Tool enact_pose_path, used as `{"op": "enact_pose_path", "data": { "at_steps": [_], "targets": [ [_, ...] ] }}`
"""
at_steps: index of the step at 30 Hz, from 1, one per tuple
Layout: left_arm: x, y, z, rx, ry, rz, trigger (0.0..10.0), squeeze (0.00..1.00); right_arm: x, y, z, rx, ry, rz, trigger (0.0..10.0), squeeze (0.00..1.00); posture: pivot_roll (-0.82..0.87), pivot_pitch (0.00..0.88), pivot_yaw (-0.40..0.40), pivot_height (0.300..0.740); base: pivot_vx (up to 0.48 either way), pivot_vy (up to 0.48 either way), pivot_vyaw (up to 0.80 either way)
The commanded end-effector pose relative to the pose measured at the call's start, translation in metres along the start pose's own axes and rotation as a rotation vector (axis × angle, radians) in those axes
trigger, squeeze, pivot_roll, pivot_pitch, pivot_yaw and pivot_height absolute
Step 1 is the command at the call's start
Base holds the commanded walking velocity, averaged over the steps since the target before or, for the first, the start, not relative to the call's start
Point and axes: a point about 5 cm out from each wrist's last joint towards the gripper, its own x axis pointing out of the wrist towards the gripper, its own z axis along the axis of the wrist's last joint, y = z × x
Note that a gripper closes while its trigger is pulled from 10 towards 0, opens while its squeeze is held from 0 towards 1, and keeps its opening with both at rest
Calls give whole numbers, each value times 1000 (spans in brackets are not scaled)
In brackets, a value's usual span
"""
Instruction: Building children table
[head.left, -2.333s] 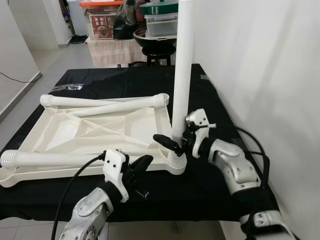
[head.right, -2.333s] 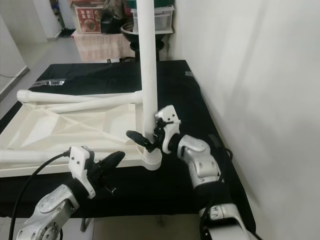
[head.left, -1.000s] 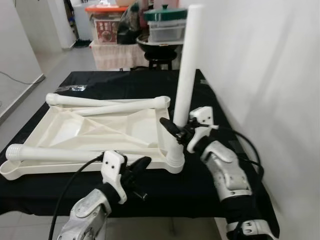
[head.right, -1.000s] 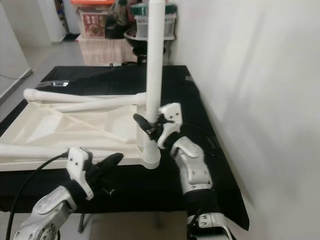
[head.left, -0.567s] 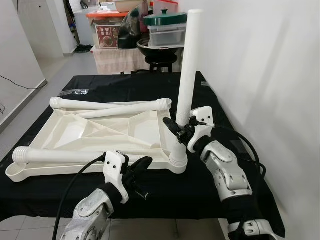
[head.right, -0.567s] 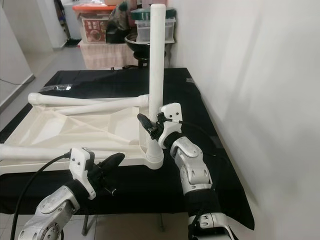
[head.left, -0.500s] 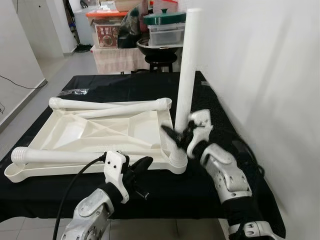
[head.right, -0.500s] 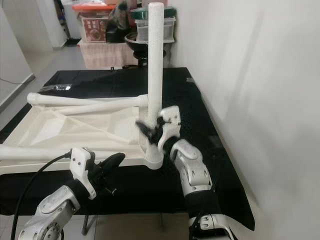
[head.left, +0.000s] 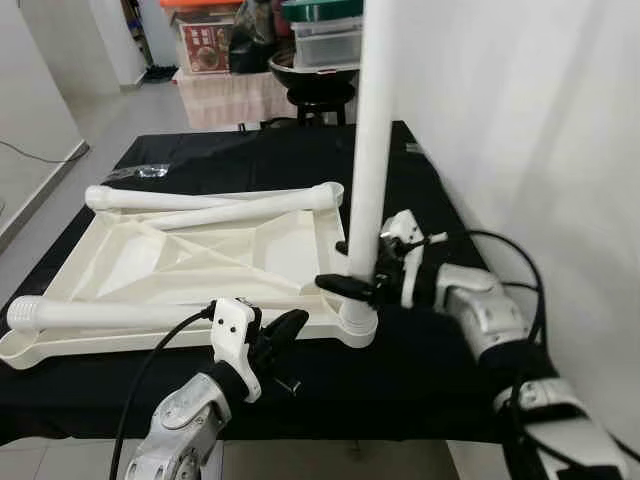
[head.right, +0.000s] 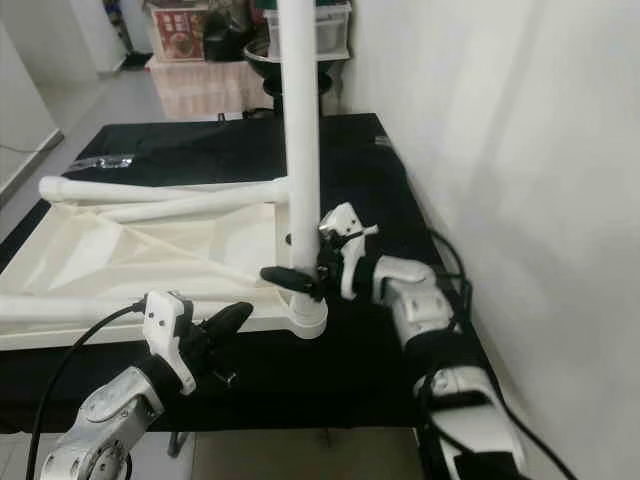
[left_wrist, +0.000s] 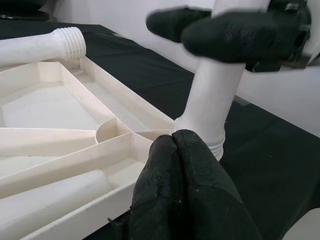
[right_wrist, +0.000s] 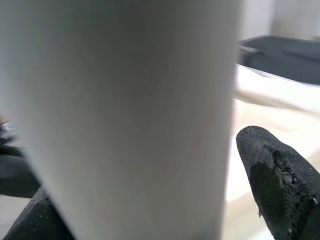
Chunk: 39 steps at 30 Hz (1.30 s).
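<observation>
A white children's table top (head.left: 180, 265) lies upside down on a black-clothed table (head.left: 430, 370). One white leg (head.left: 368, 150) stands upright in its near right corner socket (head.left: 355, 322). My right gripper (head.left: 345, 268) is open around this upright leg just above the socket, one finger in front and one behind; in the right wrist view the leg (right_wrist: 135, 115) sits between the fingers (right_wrist: 272, 175). My left gripper (head.left: 288, 325) is shut and holds nothing, hovering at the top's near edge just left of the socket (left_wrist: 202, 135). Three loose legs lie on the top: one along the front (head.left: 100, 315), two at the back (head.left: 210, 205).
A white wall (head.left: 540, 120) runs close along the right side of the table. Behind the table stand a dark stool (head.left: 318, 95) and storage boxes (head.left: 215, 50). A small clear plastic bag (head.left: 148, 172) lies at the far left of the cloth.
My right forearm has swung out to the right while the gripper stays around the upright leg, its fingers turned about it. The camera has tilted down slightly. The left gripper has not moved.
</observation>
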Motion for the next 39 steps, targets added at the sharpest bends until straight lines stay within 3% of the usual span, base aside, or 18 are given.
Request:
{"op": "enact_pose_path", "data": {
  "at_steps": [1, 2, 3, 10, 18, 20, 21, 22, 24, 25, 26, 31, 32, 35, 36, 37, 38, 39],
  "targets": [
    [-2, 0, -2, 0, 8, 9, 10000, 0, 2, 2, -1, -3, 1, 35, 10000, 0, -25, 0, -12, 740, 0, 0, 0],
    [-2, 0, -2, 0, 8, 10, 10000, 0, 2, 0, 2, 0, -5, 60, 10000, 0, -25, 0, -12, 740, 0, 0, 0],
    [-3, 0, -3, 0, 10, 10, 10000, 0, 2, 0, 4, 9, -6, 89, 0, 0, -14, 0, -8, 740, 0, 0, 0],
    [-4, -1, -3, -1, 12, 9, 10000, 0, 1, -1, 1, 19, -6, 97, 0, 0, -15, 0, -4, 740, 0, 0, 0],
    [-6, -1, -1, -3, 9, 10, 10000, 0, -11, 8, -48, -14, 149, -270, 0, 0, -19, 0, -3, 740, 0, 0, 0],
    [-7, 0, 0, -1, 11, 11, 10000, 0, -25, -9, -53, -52, 198, -1049, 0, 0, -18, 0, -2, 740, 0, 0, 0],
    [-8, 0, 0, 0, 11, 11, 10000, 0, -33, -11, -53, -59, 213, -1256, 0, 0, -18, 0, -2, 740, 0, 0, 0],
    [-8, 1, 0, -1, 16, 7, 10000, 0, -16, 7, -55, -72, 193, -1089, 0, 0, -23, 0, 30, 740, 0, 0, 0],
    [-8, 1, 0, -1, 16, 7, 10000, 0, -16, 7, -55, -72, 193, -1089, 0, 0, -23, 0, 30, 740, 0, 0, 0],
    [-8, 2, 0, -2, 19, 4, 10000, 0, -1, 24, -56, -80, 174, -895, 0, 0, -25, 0, 31, 740, 0, 0, 0],
    [-8, 3, 0, -3, 22, 2, 10000, 0, 4, 25, -60, 15, 142, -812, 0, 0, -34, 0, 43, 740, 0, 0, 0],
    [-8, 4, 0, -7, 21, 11, 10000, 0, 19, 22, -61, 24, 150, -728, 0, 0, -16, 0, 25, 740, 0, 0, 0],
    [-8, 5, 0, -5, 18, 19, 10000, 0, 21, 25, -60, 7, 155, -726, 10000, 0, -16, 0, 25, 740, 0, 0, 0],
    [-8, 5, 0, -5, 17, 24, 10000, 0, 21, 26, -59, 4, 149, -723, 10000, 0, -22, 0, 35, 740, 0, 0, 0],
    [-8, 5, 0, -6, 18, 23, 10000, 0, 22, 29, -56, 27, 132, -732, 10000, 122, -23, 0, 33, 740, 0, 0, 0],
    [-8, 5, 0, -6, 18, 23, 10000, 0, 22, 29, -56, 27, 132, -732, 10000, 122, -23, 0, 33, 740, 0, 0, 0],
    [-7, 5, 0, -7, 20, 18, 10000, 0, 24, 30, -51, 56, 105, -712, 10000, 1000, -27, 0, 37, 740, 0, 0, 0],
    [-7, 5, -1, -8, 23, 14, 10000, 0, 27, 30, -43, 77, 58, -663, 10000, 1000, -28, 0, 41, 740, 0, 0, 0]
  ]
}}
